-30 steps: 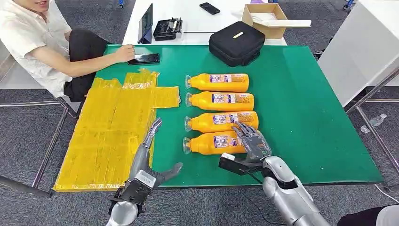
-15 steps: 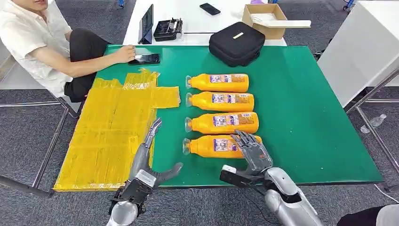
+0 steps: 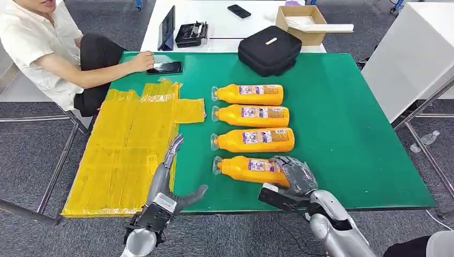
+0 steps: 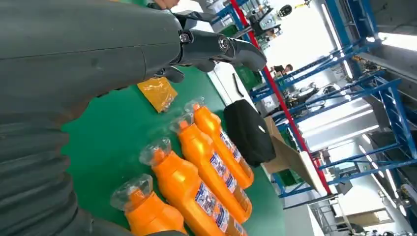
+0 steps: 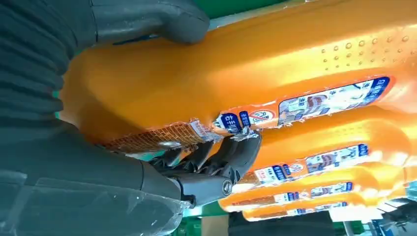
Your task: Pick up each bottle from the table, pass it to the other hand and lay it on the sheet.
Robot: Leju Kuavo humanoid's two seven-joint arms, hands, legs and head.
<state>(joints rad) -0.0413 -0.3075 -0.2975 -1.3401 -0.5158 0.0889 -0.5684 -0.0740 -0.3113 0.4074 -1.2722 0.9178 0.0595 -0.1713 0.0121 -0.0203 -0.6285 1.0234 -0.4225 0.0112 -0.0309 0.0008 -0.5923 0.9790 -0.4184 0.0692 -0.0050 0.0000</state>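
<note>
Four orange bottles lie side by side on the green table (image 3: 342, 123), clear caps toward the yellow sheet (image 3: 126, 144). My right hand (image 3: 297, 175) grips the base end of the nearest bottle (image 3: 249, 168), which lies slightly askew. In the right wrist view the thumb (image 5: 152, 19) presses one side of this bottle (image 5: 255, 64) and the fingers (image 5: 231, 157) wrap the other. The other three bottles (image 3: 251, 140) (image 3: 250, 115) (image 3: 247, 94) lie untouched behind it. My left hand (image 3: 168, 182) hovers open at the table's front edge beside the sheet, fingers (image 4: 221, 46) stretched out, holding nothing.
A person (image 3: 37, 48) sits at the far left, one hand by a phone (image 3: 164, 67) on the table. A black bag (image 3: 269, 48) stands at the back edge. A cardboard box (image 3: 302, 21) is on the white table behind. The green surface right of the bottles is bare.
My right hand has drawn back toward the front edge and closed around the nearest bottle's base. That bottle has shifted a little to the right and turned askew. The left hand is still.
</note>
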